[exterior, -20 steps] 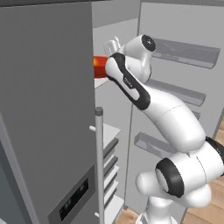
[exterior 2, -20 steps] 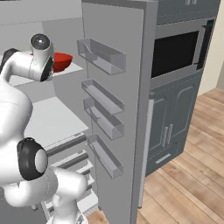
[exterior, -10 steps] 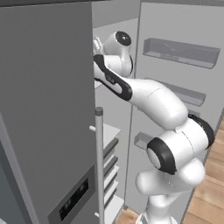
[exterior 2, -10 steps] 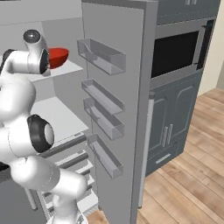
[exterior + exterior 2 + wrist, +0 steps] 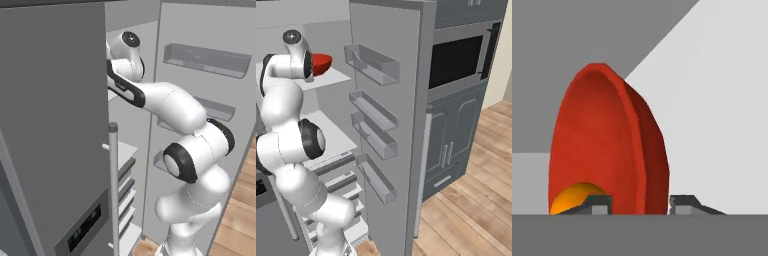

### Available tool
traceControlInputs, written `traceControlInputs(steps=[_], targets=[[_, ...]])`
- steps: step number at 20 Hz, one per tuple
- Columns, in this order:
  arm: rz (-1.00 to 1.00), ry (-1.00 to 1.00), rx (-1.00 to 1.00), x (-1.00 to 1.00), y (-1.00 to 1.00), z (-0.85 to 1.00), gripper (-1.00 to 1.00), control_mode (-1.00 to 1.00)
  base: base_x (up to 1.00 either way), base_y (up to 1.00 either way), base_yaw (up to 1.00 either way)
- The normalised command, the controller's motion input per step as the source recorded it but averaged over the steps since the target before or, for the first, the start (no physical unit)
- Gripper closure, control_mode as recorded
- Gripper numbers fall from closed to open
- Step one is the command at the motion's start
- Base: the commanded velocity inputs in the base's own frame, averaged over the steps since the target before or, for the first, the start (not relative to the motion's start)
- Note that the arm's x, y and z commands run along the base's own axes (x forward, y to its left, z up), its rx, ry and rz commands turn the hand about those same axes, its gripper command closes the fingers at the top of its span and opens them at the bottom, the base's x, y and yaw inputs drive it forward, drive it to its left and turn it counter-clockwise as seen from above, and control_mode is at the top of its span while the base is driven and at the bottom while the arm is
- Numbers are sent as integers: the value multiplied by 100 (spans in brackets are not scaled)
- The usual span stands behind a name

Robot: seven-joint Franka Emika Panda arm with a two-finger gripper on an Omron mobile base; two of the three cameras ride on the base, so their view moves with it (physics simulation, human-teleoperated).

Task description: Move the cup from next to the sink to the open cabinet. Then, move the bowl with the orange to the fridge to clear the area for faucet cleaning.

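While the gripper (image 5: 637,204) pinches the rim of the bowl (image 5: 607,145), one finger inside and one outside, the orange (image 5: 577,197) rests within (loose, liable to roll); bowl sits over the fridge (image 5: 386,125) upper shelf, rigid, glossy, slippery, so hold the rim level

Pincer (image 5: 640,202) grips the red bowl (image 5: 607,145) rim, orange (image 5: 577,197) inside
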Motion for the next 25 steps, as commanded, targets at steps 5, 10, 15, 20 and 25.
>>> traceControlInputs(steps=[5, 10, 15, 20, 25], targets=[[-8, -10, 8, -96, -49, 10, -100, -100, 0, 0, 0], [-11, -2, 11, -100, -67, -32, -100, -100, 0, 0, 0], [-12, 0, 5, -100, -54, -67, -100, -100, 0, 0, 0], [-6, -1, -6, -100, -20, -83, -100, -100, 0, 0, 0], [9, -28, -34, -93, 7, -62, -100, -100, 0, 0, 0]])
